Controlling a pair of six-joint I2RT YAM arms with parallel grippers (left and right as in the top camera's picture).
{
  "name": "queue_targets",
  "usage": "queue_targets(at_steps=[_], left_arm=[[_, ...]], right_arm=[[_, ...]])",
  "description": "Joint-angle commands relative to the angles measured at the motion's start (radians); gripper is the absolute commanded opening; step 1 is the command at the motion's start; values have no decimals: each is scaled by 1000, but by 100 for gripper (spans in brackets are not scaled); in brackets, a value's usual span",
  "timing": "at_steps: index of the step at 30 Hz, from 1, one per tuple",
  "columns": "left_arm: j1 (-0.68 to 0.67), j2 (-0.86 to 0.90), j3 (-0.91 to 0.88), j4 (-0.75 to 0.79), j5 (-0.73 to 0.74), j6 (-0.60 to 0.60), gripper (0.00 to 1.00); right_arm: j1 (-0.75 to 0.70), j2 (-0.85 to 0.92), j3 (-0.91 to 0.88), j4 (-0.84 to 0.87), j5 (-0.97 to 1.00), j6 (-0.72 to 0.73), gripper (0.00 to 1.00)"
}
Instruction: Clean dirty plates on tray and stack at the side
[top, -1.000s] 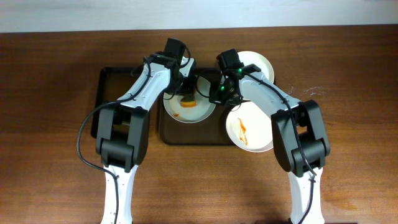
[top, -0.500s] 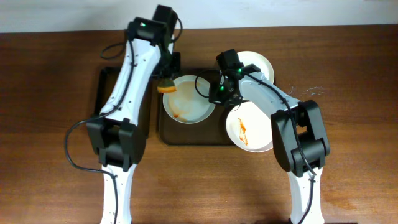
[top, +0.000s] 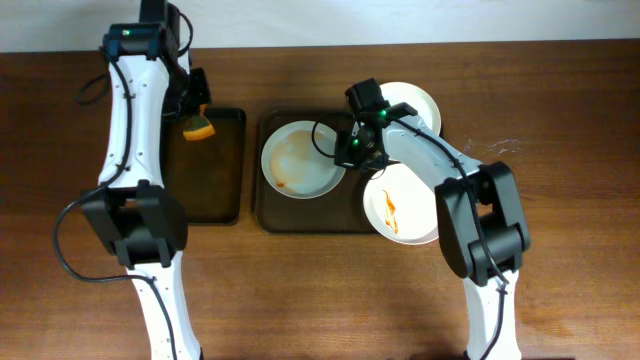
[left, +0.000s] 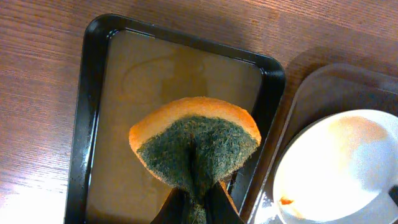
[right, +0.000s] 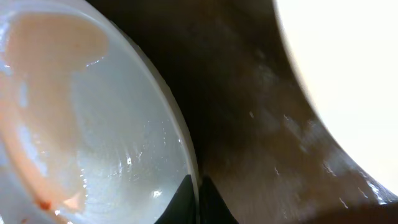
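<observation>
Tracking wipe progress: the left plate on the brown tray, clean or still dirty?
Still dirty: the plate carries a faint orange film and a red smear near its lower-left rim.

And there's the dark brown, wood-grained bench (top: 80, 300) filling the overhead view side to side, a pale plain strip (top: 400, 20) running along its far edge, white glare (left: 25, 208) pooling on the wood in the left wrist view.

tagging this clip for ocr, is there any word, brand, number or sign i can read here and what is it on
None can be read in any view.
The sponge, the black tray, the brown tray and the plate on it bear no print.
The left arm and the right arm show no legible lettering.
</observation>
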Motion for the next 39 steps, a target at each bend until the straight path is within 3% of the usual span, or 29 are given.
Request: queue_targets(at_steps=[1,4,9,11,20,25,30,36,39], left_arm=[[56,-10,19,24,106,29,0],[127,-10,19,56,211,28,0],[219,-10,19,62,217,28,0],[237,-10,19,58,217,28,0],[254,-10,19,27,217,28,0],[254,-10,19,23,217,28,0],[254,-10,19,21,217,28,0],[254,-10,19,21,217,28,0],[254,-10,19,21,217,28,0]], right_arm=[[11,-180,3,-19,120,-5,4],[48,-270,3,-19,264,-5,4],[283,-297,6,93,649,-13,4],[331,-297,6,148,719,-29,4],[494,-198,6,441,941,-320,4],[589,-107,6,655,1092,-624,4],[628,-104,6,801,1196,-820,4],[627,-104,6,829,1235,-832,4],[616,-111,6,771,1234,-623,4]])
